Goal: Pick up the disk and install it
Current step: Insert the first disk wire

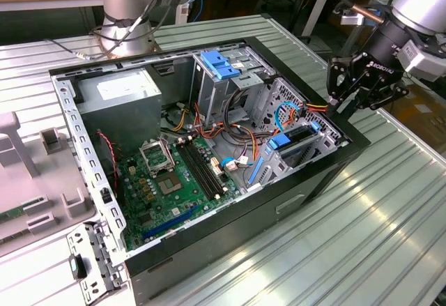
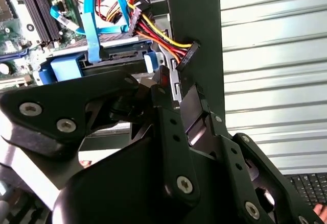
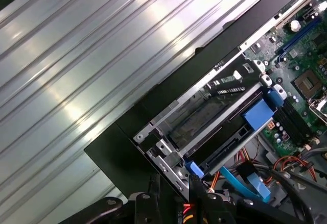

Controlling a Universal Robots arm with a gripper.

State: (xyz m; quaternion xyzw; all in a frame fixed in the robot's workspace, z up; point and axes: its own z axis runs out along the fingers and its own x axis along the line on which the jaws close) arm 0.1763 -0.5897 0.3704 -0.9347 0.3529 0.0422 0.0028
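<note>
Table: ribbed metal (image 1: 390, 236); you see it carrying the open computer case (image 1: 230, 243).
Case: lies on its side with its motherboard (image 1: 171, 180) exposed at about 7 o'clock inside.
Gripper (image 1: 343, 100): hovers over the case rim at 2 o'clock in the exterior view. In the second wrist view its fingers (image 2: 153, 89) stand narrowly apart, and you can see nothing held.
Disk (image 1: 301, 144): sits in the bay at 3 o'clock inside the case, just beside the gripper, blue rails showing.
Cable: a blue ribbon (image 2: 94, 20) reaches the disk's end.
</note>
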